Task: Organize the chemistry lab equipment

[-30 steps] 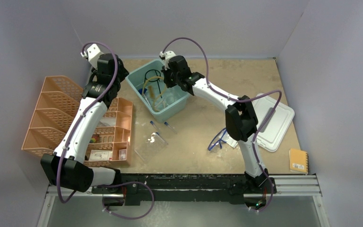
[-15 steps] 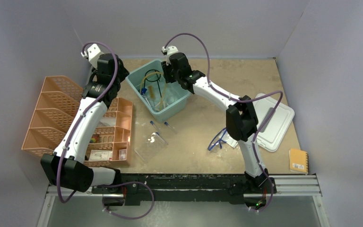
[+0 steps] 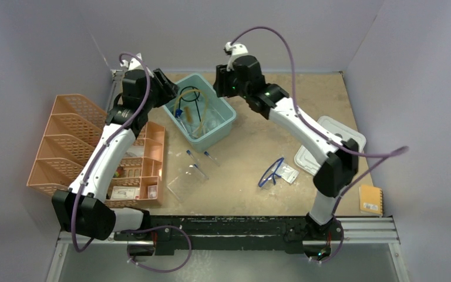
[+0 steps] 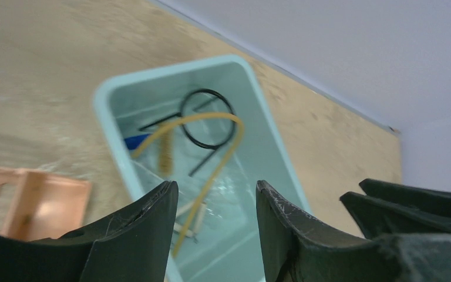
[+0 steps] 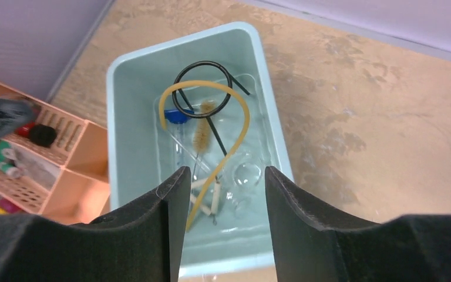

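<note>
my left hand (image 4: 214, 189) and right hand (image 5: 222, 176) hang apart, empty, over the teal plastic bin (image 3: 218, 134); blue-framed safety glasses (image 3: 272, 171) lie nearward, on the right arm's side (long axis diagonal).

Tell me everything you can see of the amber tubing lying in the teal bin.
The amber rubber tubing is one thin, yellowish, flexible-looking length bent into a tall arch. It lies loose inside the teal bin. Its curved top overlaps the loop of the black wire ring stand, and its longer leg runs diagonally past the bristle brush. Its ends are hard to make out among the clear items. Nothing grips it.
</note>
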